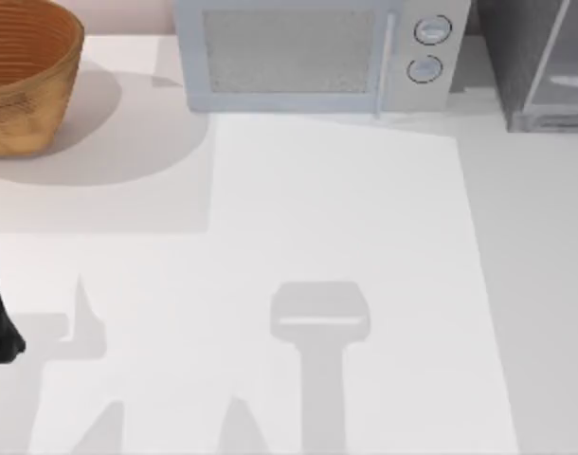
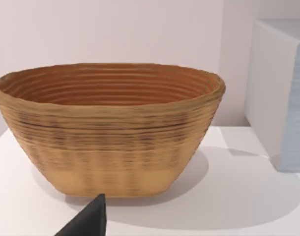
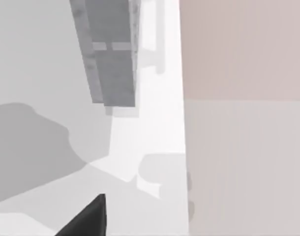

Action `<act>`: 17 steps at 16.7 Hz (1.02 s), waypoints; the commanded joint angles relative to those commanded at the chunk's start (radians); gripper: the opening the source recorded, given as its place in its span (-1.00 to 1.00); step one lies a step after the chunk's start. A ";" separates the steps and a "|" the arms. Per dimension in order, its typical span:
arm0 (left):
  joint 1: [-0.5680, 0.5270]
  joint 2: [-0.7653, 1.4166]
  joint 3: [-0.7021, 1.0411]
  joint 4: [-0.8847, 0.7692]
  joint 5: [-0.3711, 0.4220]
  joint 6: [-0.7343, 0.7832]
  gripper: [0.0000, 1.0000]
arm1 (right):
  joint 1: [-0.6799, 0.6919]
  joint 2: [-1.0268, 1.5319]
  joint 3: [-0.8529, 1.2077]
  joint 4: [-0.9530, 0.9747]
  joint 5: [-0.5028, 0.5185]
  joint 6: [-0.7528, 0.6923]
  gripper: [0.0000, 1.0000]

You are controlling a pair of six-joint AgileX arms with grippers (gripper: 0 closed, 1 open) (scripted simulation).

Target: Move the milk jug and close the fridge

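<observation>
The fridge (image 1: 540, 66), dark grey with a lighter silvery panel slanting across it, stands at the table's far right corner. In the right wrist view the fridge (image 3: 110, 54) appears as a grey slab some way off, with a dark tip of my right gripper (image 3: 86, 220) at the frame's edge. My left arm (image 1: 0, 322) sits at the table's left edge. A dark tip of my left gripper (image 2: 88, 222) points at the basket. The milk jug is out of view.
A brown woven basket (image 1: 24, 76) stands at the far left; the same basket (image 2: 110, 128) is close in the left wrist view. A pale microwave (image 1: 313, 52) with two round dials stands at the back centre. Arm shadows fall across the white table (image 1: 346, 209).
</observation>
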 joint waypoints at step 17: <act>0.000 0.000 0.000 0.000 0.000 0.000 1.00 | 0.690 0.029 0.016 0.847 0.162 1.016 1.00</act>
